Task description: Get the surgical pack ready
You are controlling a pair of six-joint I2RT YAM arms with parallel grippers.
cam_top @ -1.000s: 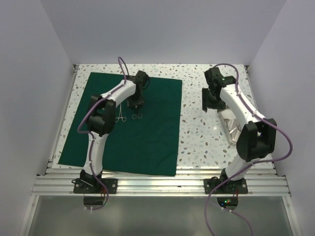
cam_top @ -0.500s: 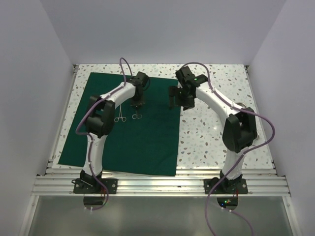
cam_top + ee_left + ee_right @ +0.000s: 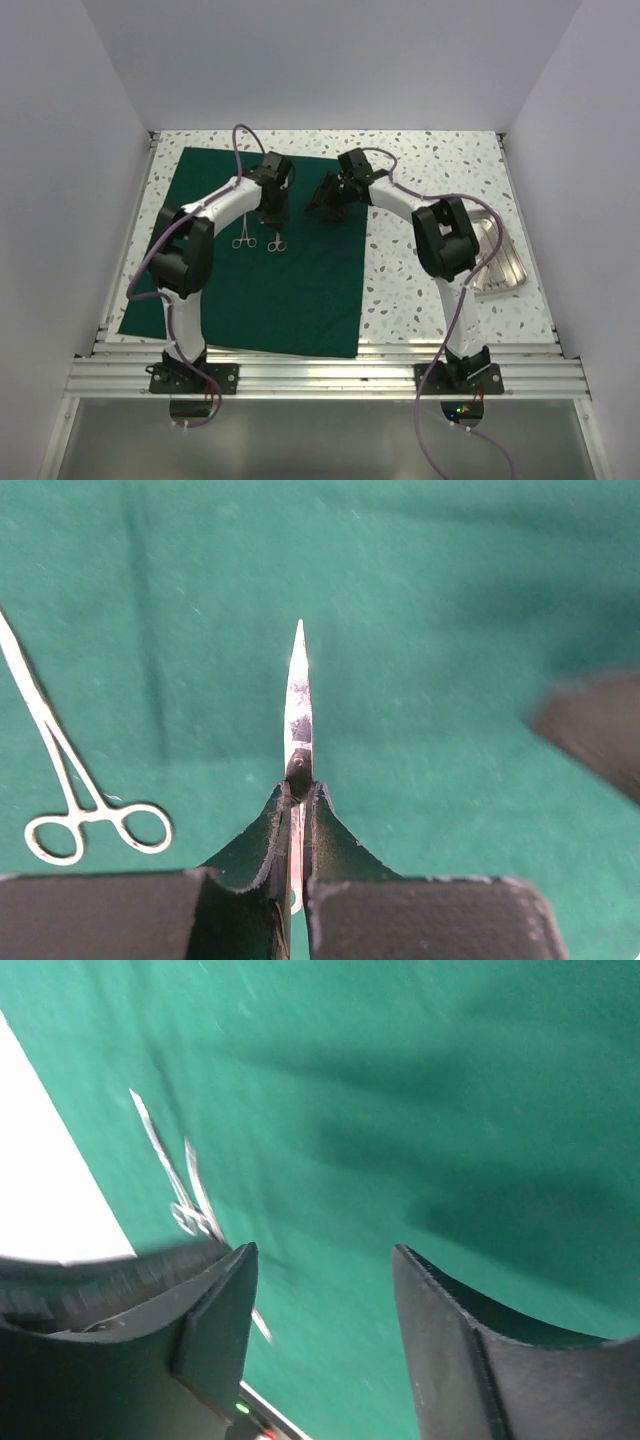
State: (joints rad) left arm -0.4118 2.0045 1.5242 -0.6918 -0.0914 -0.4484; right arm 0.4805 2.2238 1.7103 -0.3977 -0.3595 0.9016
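The surgical pack is a dark green cloth (image 3: 300, 290) spread flat on the left half of the table. My left gripper (image 3: 272, 208) is low over its upper middle, shut on steel scissors (image 3: 298, 695) whose blade points away from the wrist. The scissors' rings (image 3: 276, 243) show below the gripper. A pair of forceps (image 3: 243, 238) lies on the cloth just left of them and also shows in the left wrist view (image 3: 60, 780). My right gripper (image 3: 325, 200) hovers over the cloth's upper right, open and empty (image 3: 325, 1260). Green cloth (image 3: 480, 1080) lies beneath it.
A shiny steel tray (image 3: 497, 258) lies on the speckled table near the right wall. The two grippers are close together over the cloth. The right gripper shows as a dark blur (image 3: 590, 730) in the left wrist view. White walls enclose the table on three sides.
My right arm has swung left from over the tray to the cloth's upper right. My left gripper has closed on the scissors.
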